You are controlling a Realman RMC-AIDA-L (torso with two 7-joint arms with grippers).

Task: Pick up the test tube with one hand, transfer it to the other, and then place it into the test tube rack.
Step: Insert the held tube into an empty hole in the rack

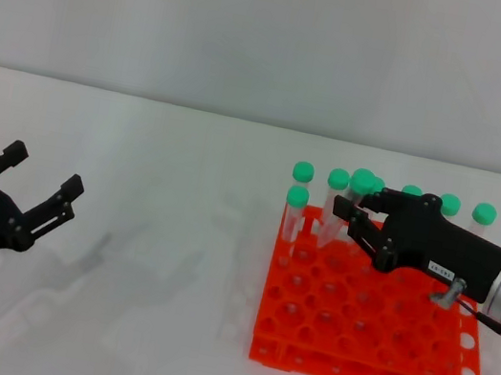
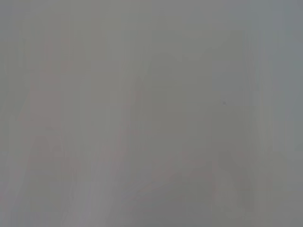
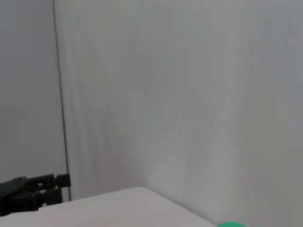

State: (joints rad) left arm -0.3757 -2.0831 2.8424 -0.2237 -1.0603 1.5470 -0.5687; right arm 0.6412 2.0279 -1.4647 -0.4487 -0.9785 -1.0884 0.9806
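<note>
Right pincer is closed on a tube over the rack | left pincer is held wide above the table, well apart

- White table: fills the head view from 9 o'clock through 6 to 3 o'clock; soft shadows on it.
- Plain pale grey wall: behind the table at 12 o'clock.
- Thin dark vertical seam: on the wall.
</note>
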